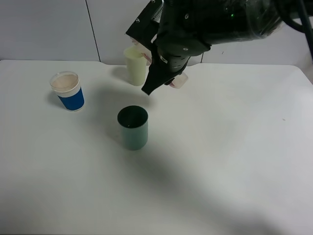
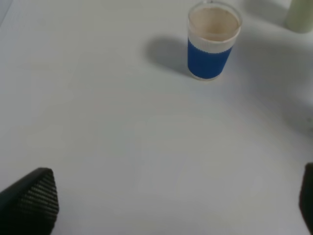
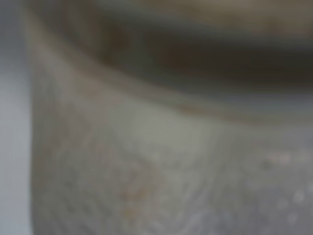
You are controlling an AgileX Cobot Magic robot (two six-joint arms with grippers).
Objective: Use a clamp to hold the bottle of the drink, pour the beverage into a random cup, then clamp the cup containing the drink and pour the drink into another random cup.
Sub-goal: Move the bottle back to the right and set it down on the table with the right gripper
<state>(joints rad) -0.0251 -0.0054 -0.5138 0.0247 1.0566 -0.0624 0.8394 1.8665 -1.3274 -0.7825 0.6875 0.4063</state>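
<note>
Landmark: teal tumbler, upright on the white tabletop, about mid-scene. Its inside is dark teal; cannot tell if any liquid is in it.

Right end effector hangs in the air behind the tumbler and a bit to its right, with the black arm reaching in from the right side. Its jaws are pressed together on the bottle. Only a clear bit with some pink shows past the black fingers. The bottle is tilted, off the tabletop, behind and to the right of the tumbler's mouth.

The right wrist view is all blur. The bottle fills it with a clear plastic wall and a reddish-brown band across it.

Yellow-green cup stands upright behind the tumbler, just beside the right end effector and partly overlapped by it in the high view. Touching or not, cannot tell.

Blue-banded cup stands upright to the left of the tumbler and slightly behind it, well apart. It has a pinkish-beige inside and a clear rim.

Left end effector is spread wide and grips nothing, with bare tabletop between its black fingertips. The blue-banded cup stands ahead of it, apart.
</note>
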